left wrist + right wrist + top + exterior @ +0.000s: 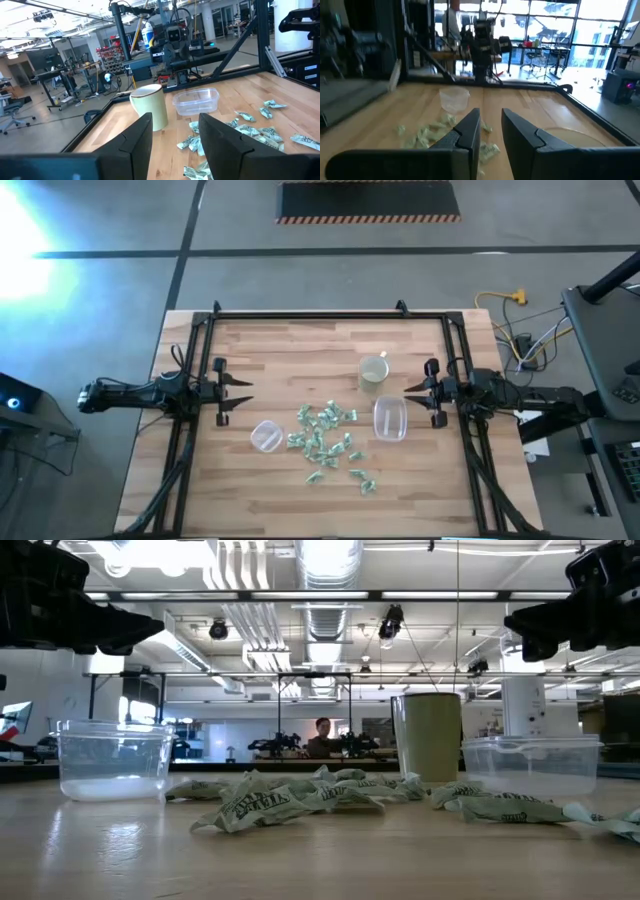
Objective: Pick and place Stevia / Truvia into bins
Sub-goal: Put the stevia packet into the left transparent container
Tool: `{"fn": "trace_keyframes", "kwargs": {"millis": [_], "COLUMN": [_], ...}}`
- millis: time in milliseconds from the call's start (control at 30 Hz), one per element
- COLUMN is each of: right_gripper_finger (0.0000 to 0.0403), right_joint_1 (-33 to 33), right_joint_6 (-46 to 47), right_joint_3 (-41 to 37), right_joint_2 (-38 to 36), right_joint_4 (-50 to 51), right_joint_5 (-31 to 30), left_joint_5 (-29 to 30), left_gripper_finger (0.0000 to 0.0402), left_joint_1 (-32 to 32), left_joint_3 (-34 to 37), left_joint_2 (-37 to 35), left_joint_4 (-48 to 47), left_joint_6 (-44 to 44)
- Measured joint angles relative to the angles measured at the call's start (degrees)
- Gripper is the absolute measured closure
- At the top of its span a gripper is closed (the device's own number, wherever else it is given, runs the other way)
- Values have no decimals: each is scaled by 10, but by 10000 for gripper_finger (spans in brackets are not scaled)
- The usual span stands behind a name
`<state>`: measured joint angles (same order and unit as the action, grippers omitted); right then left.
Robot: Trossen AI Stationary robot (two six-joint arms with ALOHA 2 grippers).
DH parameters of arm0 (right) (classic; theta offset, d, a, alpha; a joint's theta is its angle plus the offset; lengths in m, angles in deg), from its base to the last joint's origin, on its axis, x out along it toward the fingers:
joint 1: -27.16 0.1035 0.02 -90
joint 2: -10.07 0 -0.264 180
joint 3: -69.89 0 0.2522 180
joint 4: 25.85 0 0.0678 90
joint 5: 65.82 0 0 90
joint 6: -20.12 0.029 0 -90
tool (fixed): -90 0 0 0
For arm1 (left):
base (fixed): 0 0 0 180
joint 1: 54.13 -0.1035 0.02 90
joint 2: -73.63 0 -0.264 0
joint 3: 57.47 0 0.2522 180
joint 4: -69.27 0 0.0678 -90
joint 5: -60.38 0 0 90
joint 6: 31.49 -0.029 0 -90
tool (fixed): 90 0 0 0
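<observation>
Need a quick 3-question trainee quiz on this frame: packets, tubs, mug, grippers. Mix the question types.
1. True or false: some sweetener packets already lie inside the round tub.
2. Which container stands nearest the right gripper? A) round tub B) rectangular tub C) cream mug
3. Fill in: the left gripper hangs at the table's left side with its fingers ____, holding nothing.

Key
1. False: both tubs look empty and the packets lie loose on the table between them.
2. B
3. open
</observation>
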<state>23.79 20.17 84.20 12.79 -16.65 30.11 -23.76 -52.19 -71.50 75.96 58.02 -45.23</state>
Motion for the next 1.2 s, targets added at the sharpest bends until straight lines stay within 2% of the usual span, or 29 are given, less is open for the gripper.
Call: {"fn": "trace_keyframes", "kwargs": {"millis": [133,300,500,600,767,1000,1200], "right_gripper_finger": [335,335,335,335,335,335,335], "right_joint_1": [0,0,0,0,0,0,9], "right_joint_6": [96,129,110,81,106,137,183], "right_joint_3": [0,0,0,0,0,0,0], "right_joint_2": [0,0,0,3,3,11,41], "right_joint_4": [-25,-22,-25,-61,-111,-85,-72], "right_joint_5": [0,0,-1,-4,-4,-4,3], "left_joint_5": [0,0,0,0,0,0,6], "left_gripper_finger": [257,257,257,257,257,257,257], "left_joint_1": [0,0,0,0,0,0,0], "left_joint_3": [0,0,0,0,0,0,0], "left_joint_2": [0,0,0,0,0,0,0], "left_joint_4": [0,0,0,0,15,91,101], "left_joint_6": [0,0,0,0,-1,-1,-1]}}
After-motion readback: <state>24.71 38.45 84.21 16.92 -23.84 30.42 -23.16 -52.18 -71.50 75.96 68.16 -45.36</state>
